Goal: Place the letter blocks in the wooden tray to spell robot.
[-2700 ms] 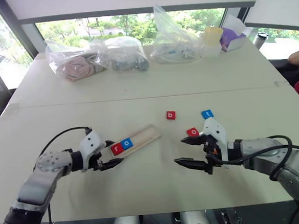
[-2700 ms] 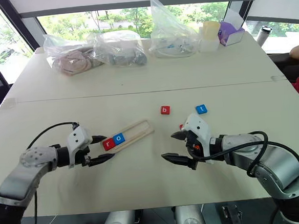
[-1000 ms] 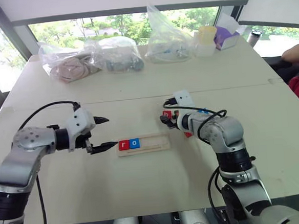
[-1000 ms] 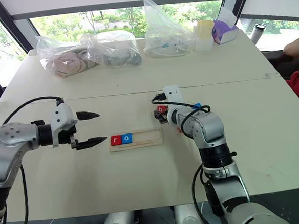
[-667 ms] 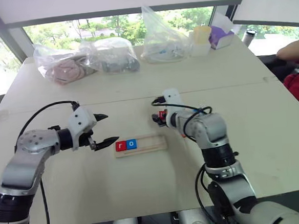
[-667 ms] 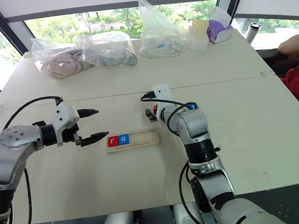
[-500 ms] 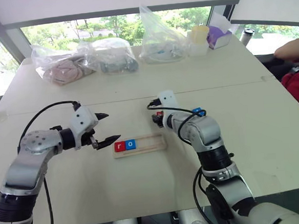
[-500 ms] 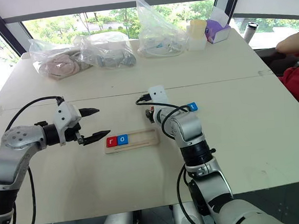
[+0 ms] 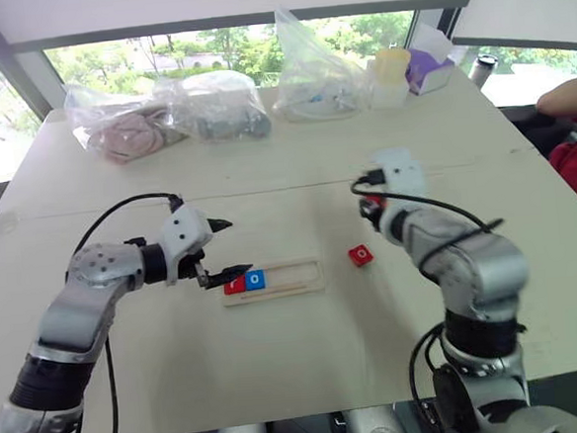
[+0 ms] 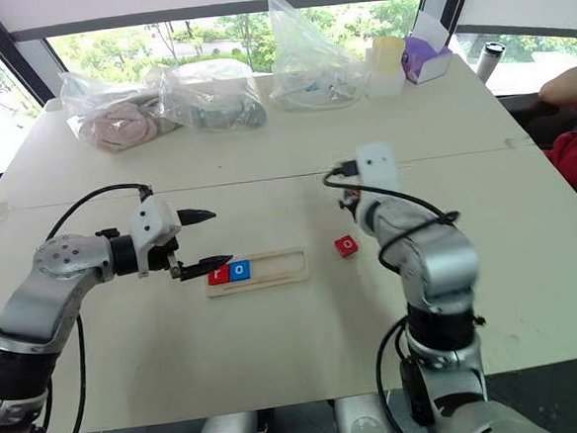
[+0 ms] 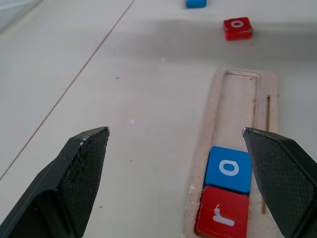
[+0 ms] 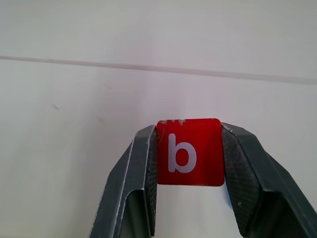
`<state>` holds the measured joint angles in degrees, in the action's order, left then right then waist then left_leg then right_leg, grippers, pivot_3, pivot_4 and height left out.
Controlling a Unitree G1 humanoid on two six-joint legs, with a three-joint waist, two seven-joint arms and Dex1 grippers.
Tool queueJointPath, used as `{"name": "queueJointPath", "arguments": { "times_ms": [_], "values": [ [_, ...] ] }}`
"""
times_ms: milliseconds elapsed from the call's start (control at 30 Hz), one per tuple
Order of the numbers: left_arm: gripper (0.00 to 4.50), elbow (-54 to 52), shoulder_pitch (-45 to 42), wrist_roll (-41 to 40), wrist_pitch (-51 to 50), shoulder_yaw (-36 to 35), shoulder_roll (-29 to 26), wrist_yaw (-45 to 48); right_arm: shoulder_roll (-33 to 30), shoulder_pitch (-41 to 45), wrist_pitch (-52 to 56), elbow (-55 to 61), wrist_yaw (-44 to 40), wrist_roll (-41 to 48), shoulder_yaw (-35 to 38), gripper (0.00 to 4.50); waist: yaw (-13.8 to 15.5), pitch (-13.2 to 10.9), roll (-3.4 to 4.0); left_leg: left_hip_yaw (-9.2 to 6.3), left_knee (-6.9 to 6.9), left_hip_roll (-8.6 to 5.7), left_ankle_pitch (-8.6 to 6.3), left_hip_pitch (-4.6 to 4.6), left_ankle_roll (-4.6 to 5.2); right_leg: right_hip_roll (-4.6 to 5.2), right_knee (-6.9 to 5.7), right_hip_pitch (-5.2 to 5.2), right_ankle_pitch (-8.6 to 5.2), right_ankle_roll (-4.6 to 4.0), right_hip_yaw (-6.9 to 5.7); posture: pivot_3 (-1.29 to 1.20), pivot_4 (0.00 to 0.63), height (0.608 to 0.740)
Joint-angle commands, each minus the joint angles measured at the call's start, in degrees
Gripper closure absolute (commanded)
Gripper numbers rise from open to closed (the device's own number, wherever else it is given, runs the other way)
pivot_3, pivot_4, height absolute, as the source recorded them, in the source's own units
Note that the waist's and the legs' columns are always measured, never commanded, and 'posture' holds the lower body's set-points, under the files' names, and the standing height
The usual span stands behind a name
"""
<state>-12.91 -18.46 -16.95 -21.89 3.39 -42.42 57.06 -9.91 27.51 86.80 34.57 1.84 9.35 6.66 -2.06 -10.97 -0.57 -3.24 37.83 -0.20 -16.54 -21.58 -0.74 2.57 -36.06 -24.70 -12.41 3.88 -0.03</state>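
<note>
Red b block (image 12: 188, 151) upright, right gripper (image 12: 188, 163) clamped

The left gripper (image 9: 219, 249) covered part of the red r block (image 9: 235, 285) in the head views, but its letter could still be read in the right one. In the left wrist view the near end of the wooden tray (image 11: 218, 114) ran off the picture's edge, and past the fingers the blue block (image 11: 196, 3) was cut by the edge, its letter unseen. The right gripper (image 12: 188, 163) hid the side edges of the red b block (image 12: 188, 151) under its pads.
</note>
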Motion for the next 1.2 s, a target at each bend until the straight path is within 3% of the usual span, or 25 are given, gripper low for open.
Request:
{"name": "queueJointPath", "arguments": {
  "times_ms": [33,133,267,400,467,500,633,700,867,1033,1200],
  "values": [
    [0.0,0.73,-1.21,-0.32,1.21,0.08,-0.21,1.51,1.82,-5.36,5.61,9.98,1.78,-1.93,2.75,3.22,-0.18,0.0,0.0,0.0,-0.02,0.0,0.0,0.01,0.0,-0.02,-0.01,-0.01,-0.03,-0.04,0.0,0.0,0.15,0.74],
    [0.0,2.07,-2.87,-0.09,1.4,0.87,0.25,2.44,5.26,-11.14,5.7,12.43,3.25,-3.27,3.66,3.22,-0.43,0.0,0.0,0.01,-0.02,0.03,0.0,0.06,0.0,-0.07,-0.03,-0.01,-0.22,-0.05,0.0,0.0,0.15,0.74],
    [0.0,3.96,-4.5,0.56,2.3,1.91,0.76,3.28,8.83,-12.19,5.7,11.84,4.93,-5.23,3.9,3.22,-0.48,-0.01,0.01,0.02,0.0,0.04,0.01,0.13,-0.01,-0.09,-0.04,-0.01,-0.21,-0.1,0.01,0.0,0.15,0.74],
    [0.0,4.4,-4.96,0.49,2.57,1.95,0.69,3.71,10.88,-11.67,5.7,10.36,5.56,-6.56,4.37,1.43,-0.41,-0.01,0.01,-0.01,0.01,0.04,0.01,0.1,-0.01,-0.09,-0.04,-0.01,-0.21,-0.07,0.01,0.0,0.15,0.74],
    [0.0,3.94,-4.8,0.35,2.09,1.63,0.12,4.01,9.06,-10.13,5.7,11.26,5.19,-6.94,4.45,0.32,-0.41,-0.01,0.02,-0.01,0.0,0.03,0.01,0.06,-0.01,-0.05,-0.03,-0.02,-0.21,-0.07,0.01,0.0,0.15,0.74],
    [0.0,3.75,-4.67,0.31,1.91,1.35,-0.34,4.27,8.5,-9.14,5.7,11.86,4.78,-6.95,5.22,0.03,-0.45,-0.02,0.03,-0.01,-0.01,0.03,0.01,0.05,-0.01,-0.01,-0.03,-0.03,-0.19,-0.1,0.01,0.0,0.15,0.74],
    [0.0,2.2,-4.31,-0.63,0.74,0.45,-3.02,6.28,-0.82,-5.71,5.7,12.62,-0.4,-4.35,6.31,0.03,-0.37,-0.02,0.02,0.01,-0.01,0.01,0.01,0.02,-0.01,0.05,0.01,-0.05,-0.22,-0.07,0.02,0.0,0.15,0.74],
    [0.0,-0.47,-4.67,-3.99,-2.57,-0.42,-4.79,8.53,-11.53,-4.34,3.76,10.14,-13.42,3.36,7.61,0.03,-0.27,-0.15,0.08,-0.01,-0.02,0.01,0.01,-0.01,-0.01,0.06,0.04,-0.05,-0.26,-0.04,0.0,0.0,0.15,0.74],
    [0.0,-3.19,-5.15,-6.53,-5.61,-1.46,-7.55,10.39,-30.43,-10.13,-6.77,4.38,-33.17,12.93,5.23,0.03,-0.2,-0.19,0.0,0.01,-0.08,0.0,-0.02,0.0,0.04,0.06,0.18,0.06,-0.34,0.1,-0.03,0.0,0.15,0.74],
    [0.0,-4.07,-3.77,-6.78,-6.02,-2.98,-9.17,9.56,-34.86,-12.31,-11.98,-0.17,-35.25,13.35,4.0,0.03,-0.5,-0.24,-0.07,0.2,-0.15,-0.03,-0.04,0.06,0.08,-0.04,0.18,0.06,-0.37,0.12,-0.05,0.0,0.15,0.74],
    [0.0,-7.29,-0.34,-7.62,-7.92,-4.87,-9.64,7.42,-28.57,-12.36,-9.07,2.42,-31.69,15.2,1.83,0.03,-0.24,-0.25,-0.09,0.15,-0.14,0.02,-0.04,0.08,0.08,-0.09,0.13,0.05,-0.36,0.09,-0.05,0.0,0.15,0.74]
  ]
}}
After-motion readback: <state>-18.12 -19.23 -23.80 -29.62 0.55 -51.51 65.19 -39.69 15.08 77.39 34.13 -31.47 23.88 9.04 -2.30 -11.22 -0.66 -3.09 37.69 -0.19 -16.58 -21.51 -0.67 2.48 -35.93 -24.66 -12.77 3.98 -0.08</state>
